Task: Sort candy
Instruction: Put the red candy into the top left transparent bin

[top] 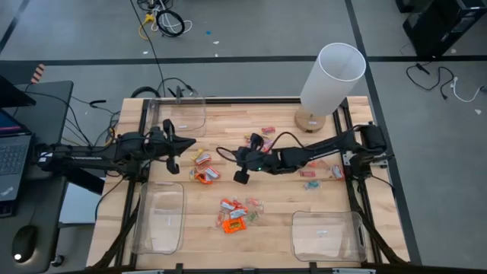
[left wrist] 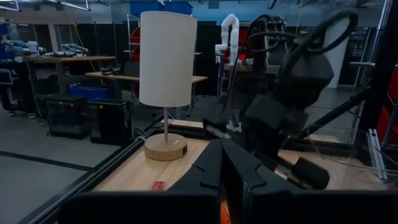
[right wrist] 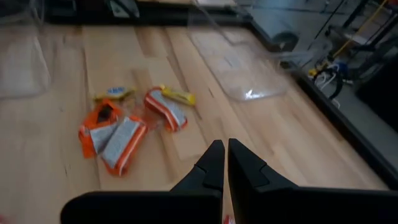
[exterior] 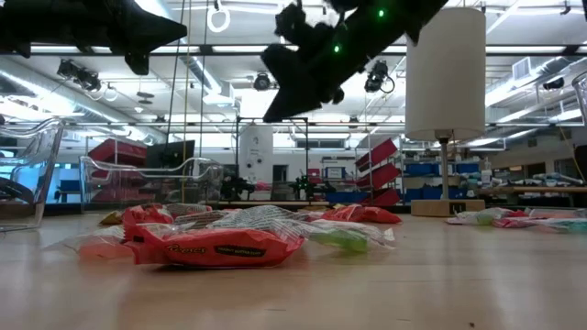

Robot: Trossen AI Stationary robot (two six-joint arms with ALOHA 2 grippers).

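Looks like we're between picks: right claw [top: 242, 176] clenched and empty, hovering mid-surface by the orange candy [top: 202, 176]. Left claw [top: 172, 163] clenched too, parked left. Next it'd need to open and drop onto one.

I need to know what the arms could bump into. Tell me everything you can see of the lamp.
The lamp stands upright at the table's far edge, towards the right arm's side. It has a tall, plain white cylindrical shade, a thin stem, and a round base that looks like light wood, resting flat on the tabletop. Nothing touches it; the candy lies apart from its base.
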